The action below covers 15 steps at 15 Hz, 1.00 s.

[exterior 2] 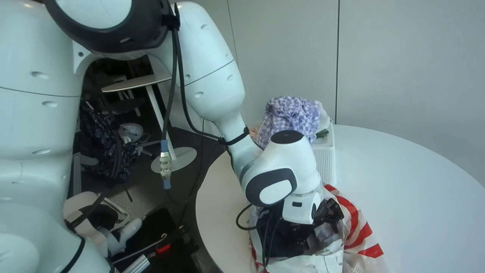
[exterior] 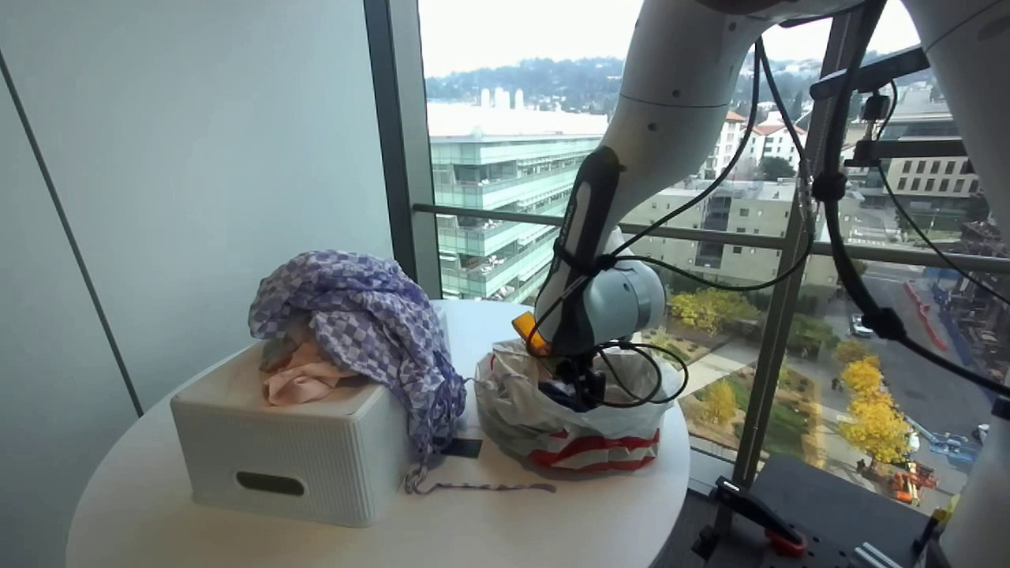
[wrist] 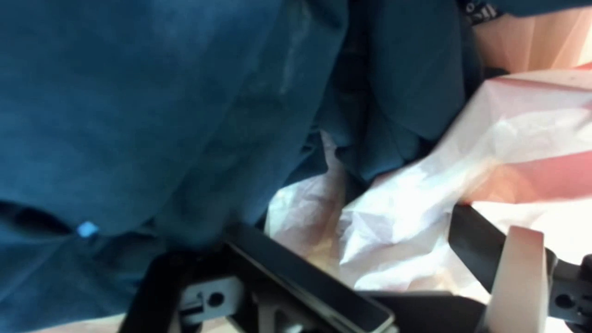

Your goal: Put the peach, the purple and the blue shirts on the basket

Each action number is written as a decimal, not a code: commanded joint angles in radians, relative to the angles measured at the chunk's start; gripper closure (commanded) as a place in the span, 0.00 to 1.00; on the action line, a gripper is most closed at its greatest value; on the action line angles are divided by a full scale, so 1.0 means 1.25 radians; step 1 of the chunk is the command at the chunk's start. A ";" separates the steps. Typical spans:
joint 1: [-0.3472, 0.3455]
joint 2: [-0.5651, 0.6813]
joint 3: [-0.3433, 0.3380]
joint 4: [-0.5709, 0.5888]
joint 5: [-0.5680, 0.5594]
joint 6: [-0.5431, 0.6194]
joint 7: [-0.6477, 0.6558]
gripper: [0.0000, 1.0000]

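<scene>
The white ribbed basket (exterior: 331,450) stands on the round table and also shows in an exterior view (exterior 2: 325,167). The purple checked shirt (exterior: 367,308) lies heaped on it and drapes over its side. The peach shirt (exterior: 304,380) lies crumpled on its top, partly under the purple one. The dark blue shirt (wrist: 185,115) is in a white and red plastic bag (exterior: 513,426) beside the basket. My gripper (wrist: 343,217) points down into the bag's mouth with its fingers wide apart. One finger touches or nearly touches the blue cloth; bag plastic shows between the fingers.
A purple strap (exterior: 505,486) trails from the basket across the table (exterior: 568,521). A small dark item (exterior: 463,448) lies between basket and bag. A green item (exterior 2: 322,133) sits on the basket. Cables (exterior: 663,379) loop around my wrist. A window stands behind the table.
</scene>
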<state>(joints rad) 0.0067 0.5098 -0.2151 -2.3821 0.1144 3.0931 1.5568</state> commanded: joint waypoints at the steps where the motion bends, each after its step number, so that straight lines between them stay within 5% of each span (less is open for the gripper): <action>1: 0.095 -0.025 -0.071 -0.053 0.053 0.076 -0.008 0.00; 8: 0.226 -0.059 -0.155 -0.124 0.092 0.183 -0.093 0.00; 12: 0.089 -0.134 0.016 -0.107 0.090 0.178 -0.180 0.00; 15: -0.089 -0.155 0.208 -0.052 -0.004 0.054 -0.166 0.00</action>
<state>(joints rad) 0.0925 0.3719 -0.1517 -2.4922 0.1850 3.2912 1.3697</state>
